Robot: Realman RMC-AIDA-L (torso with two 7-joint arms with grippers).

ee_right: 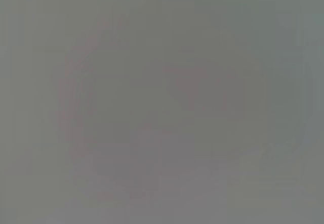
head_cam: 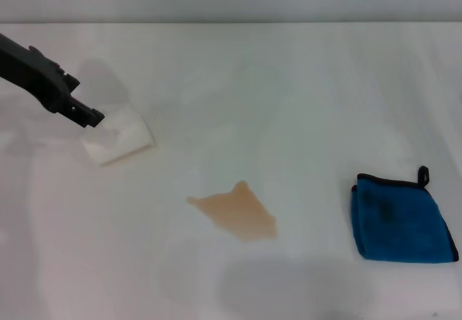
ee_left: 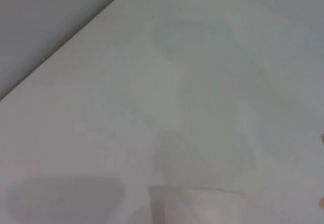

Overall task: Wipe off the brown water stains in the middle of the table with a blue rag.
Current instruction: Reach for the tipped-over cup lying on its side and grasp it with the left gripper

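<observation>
At nine to ten o'clock on the white bench (head_cam: 289, 74), the left hand (head_cam: 92, 118) reaches in on a dark arm and meets a translucent whitish cup (head_cam: 119, 139) lying on its side; its fingers are open, not clenched on the cup. Near the centre, toward six o'clock, the stain (head_cam: 238, 213) spreads as a thin tan-brown patch with pointed edges, well apart from the cup. Out at four o'clock lies the rag (head_cam: 401, 219), folded, bright blue with black edging and a small black loop at its far right corner, flat on the bench and clear of the stain. No right hand shows, and its wrist view is featureless grey.
</observation>
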